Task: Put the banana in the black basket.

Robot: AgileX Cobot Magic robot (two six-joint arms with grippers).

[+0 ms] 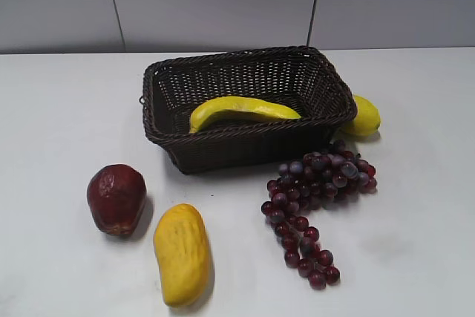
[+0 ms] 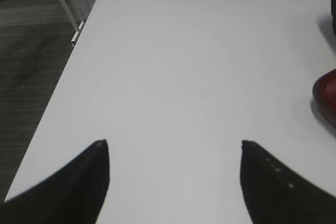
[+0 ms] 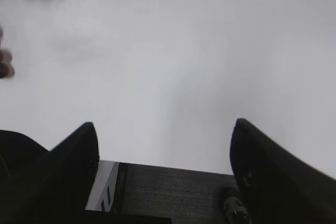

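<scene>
Two spread grippers, our left gripper (image 2: 174, 148) and right gripper (image 3: 164, 129), are hovering over the white tabletop (image 1: 415, 228); left to right we are seeing a dark-red wrinkled fruit (image 1: 116, 198), rough yellow-orange mango (image 1: 182, 253), long yellow banana (image 1: 243, 111) lying inside the dark woven wicker basket (image 1: 245, 146), purple grape bunch (image 1: 315, 198), round yellow lemon (image 1: 365, 116).

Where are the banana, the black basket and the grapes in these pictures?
banana (image 1: 241, 110), exterior view, middle of its yellow body inside the basket.
black basket (image 1: 223, 151), exterior view, front woven wall.
grapes (image 1: 326, 172), exterior view, thick upper part of the bunch.

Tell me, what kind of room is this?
Probably a lab or test room: a bare white table with fruit and a wicker basket, plain grey wall panels, and grey carpet beside it.
</scene>
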